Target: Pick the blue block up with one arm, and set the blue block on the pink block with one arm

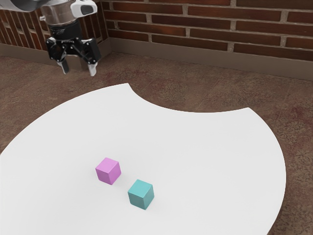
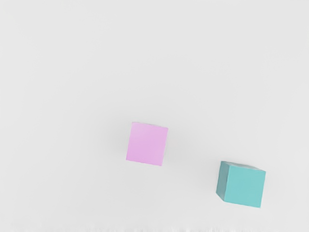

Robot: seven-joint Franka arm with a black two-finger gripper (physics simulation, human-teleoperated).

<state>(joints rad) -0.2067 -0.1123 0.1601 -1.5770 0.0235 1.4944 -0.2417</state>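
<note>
Progress: none yet | black two-finger end effector (image 1: 78, 68) released, high above white worktop (image 1: 205, 147) | small teal-blue cube (image 1: 141, 194) ungrasped beside small pink cube (image 1: 108, 170) | pick, stack remain

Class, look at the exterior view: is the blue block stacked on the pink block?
No, the blue block sits on the table beside the pink block.

Wrist shell (image 1: 84, 8): was white and smooth, with rounded edges.
Wrist collar (image 1: 59, 18): was a grey, metallic-looking cylinder, with a darker band along its lower rim.
End effector (image 1: 78, 69): was black throughout its body, broad and blocky, with angular housings from which the two fingers sprang.
Fingers (image 1: 91, 67): were black along their length and ended in pale, whitish tips.
</note>
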